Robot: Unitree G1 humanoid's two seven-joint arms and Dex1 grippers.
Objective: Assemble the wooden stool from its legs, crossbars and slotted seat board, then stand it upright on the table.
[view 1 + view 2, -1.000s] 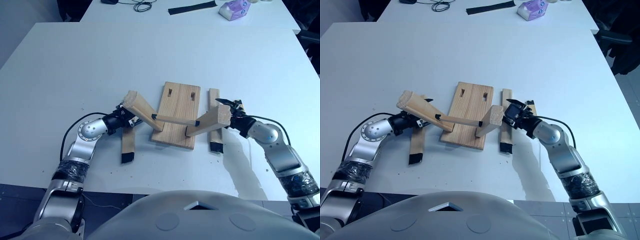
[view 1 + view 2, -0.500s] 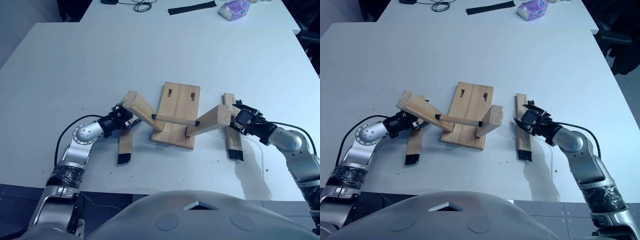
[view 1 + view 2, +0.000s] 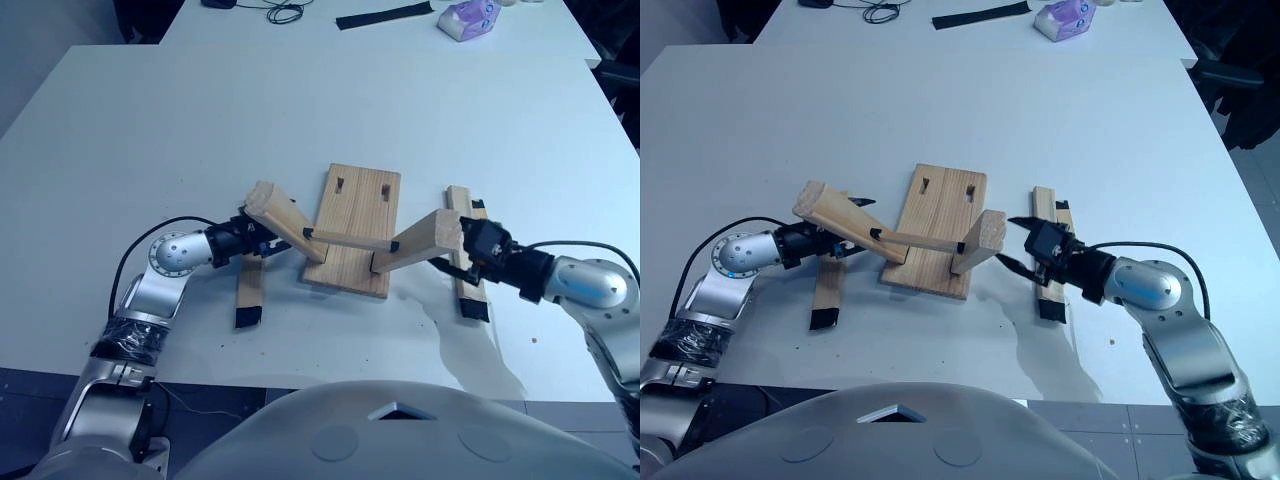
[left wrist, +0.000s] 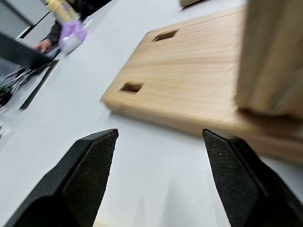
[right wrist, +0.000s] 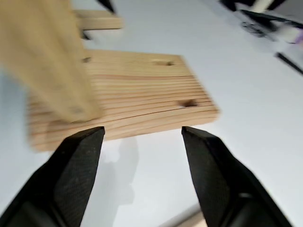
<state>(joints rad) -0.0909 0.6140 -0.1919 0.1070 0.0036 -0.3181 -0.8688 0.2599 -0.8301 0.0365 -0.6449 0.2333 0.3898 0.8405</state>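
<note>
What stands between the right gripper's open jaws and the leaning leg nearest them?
Nothing visible: the right gripper faces that leg across bare table. The loose piece lies under the arm's wrist, not between them.

My left gripper [image 3: 256, 241], jaws apart, sits at 9 o'clock of the seat board [image 3: 352, 215]. A tilted leg [image 3: 285, 222] crowds it from above and a loose bar [image 3: 248, 295] lies beneath. My right gripper [image 3: 1007, 240], spread wide at 3 o'clock, faces the other tilted leg [image 3: 980, 240], with loose bars [image 3: 1044, 203] under it. Bare table [image 3: 300, 110] stretches toward 12 o'clock.
</note>
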